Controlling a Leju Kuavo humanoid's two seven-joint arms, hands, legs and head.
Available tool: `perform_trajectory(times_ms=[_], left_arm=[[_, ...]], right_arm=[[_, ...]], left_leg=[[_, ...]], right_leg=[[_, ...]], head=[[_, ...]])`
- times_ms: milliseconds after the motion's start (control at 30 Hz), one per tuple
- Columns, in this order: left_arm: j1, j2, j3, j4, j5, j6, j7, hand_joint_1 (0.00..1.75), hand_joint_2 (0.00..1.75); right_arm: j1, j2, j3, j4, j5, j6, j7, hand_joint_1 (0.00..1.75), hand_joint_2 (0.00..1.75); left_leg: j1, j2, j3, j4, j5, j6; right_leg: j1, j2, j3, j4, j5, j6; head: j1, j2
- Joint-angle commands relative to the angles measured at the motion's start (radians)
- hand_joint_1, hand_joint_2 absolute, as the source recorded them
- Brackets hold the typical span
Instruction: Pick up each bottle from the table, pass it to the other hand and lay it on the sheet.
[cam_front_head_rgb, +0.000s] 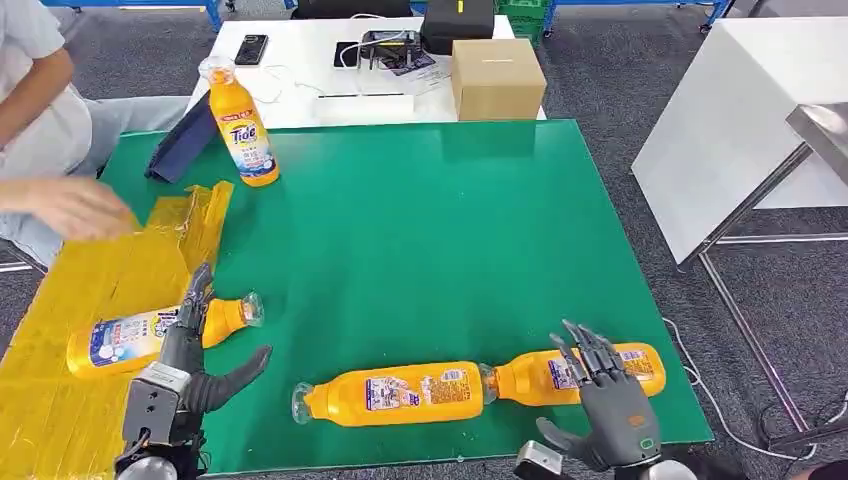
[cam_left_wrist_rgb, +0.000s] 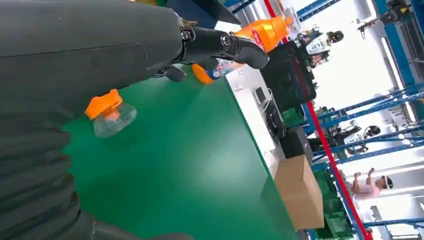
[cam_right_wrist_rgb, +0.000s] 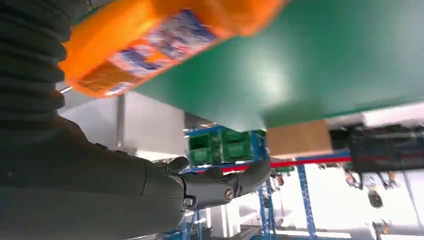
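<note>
One orange bottle (cam_front_head_rgb: 125, 340) lies on the yellow sheet (cam_front_head_rgb: 90, 280), its clear cap (cam_left_wrist_rgb: 110, 111) poking onto the green mat. My left hand (cam_front_head_rgb: 185, 350) hovers at its neck with fingers straight and thumb spread, gripping nothing. Two more orange bottles lie end to end near the front edge: a middle one (cam_front_head_rgb: 395, 393) and a right one (cam_front_head_rgb: 580, 372). My right hand (cam_front_head_rgb: 610, 395) is over the right bottle (cam_right_wrist_rgb: 150, 40) with fingers fanned out and not closed on it. A further bottle (cam_front_head_rgb: 243, 125) stands upright at the mat's far left.
A person sits at the left with a hand (cam_front_head_rgb: 70, 205) over the sheet. A dark blue folder (cam_front_head_rgb: 185, 140) leans by the upright bottle. A cardboard box (cam_front_head_rgb: 497, 78) stands behind the green mat (cam_front_head_rgb: 430, 230). A white table (cam_front_head_rgb: 730, 120) is at the right.
</note>
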Motion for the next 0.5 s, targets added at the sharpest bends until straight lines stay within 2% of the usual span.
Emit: perform_trajectory(times_ms=[33, 500], left_arm=[[-0.053, 0.015, -0.023, 0.049, 0.016, -0.006, 0.009, 0.00, 1.75], [-0.057, 0.019, -0.021, 0.051, 0.026, -0.006, 0.009, 0.00, 1.75]], right_arm=[[0.029, -0.074, -0.082, 0.173, 0.054, 0.010, -0.037, 0.00, 1.75], [0.009, -0.075, -0.075, 0.211, 0.044, 0.022, -0.037, 0.00, 1.75]], left_leg=[[0.001, -0.002, 0.003, -0.002, 0.000, 0.000], [0.001, 0.000, 0.003, -0.001, 0.000, 0.000]], right_leg=[[0.001, -0.003, 0.005, -0.003, -0.001, -0.002], [0.001, -0.001, 0.003, -0.002, 0.000, -0.001]], head=[[0.000, 0.000], [0.000, 0.000]])
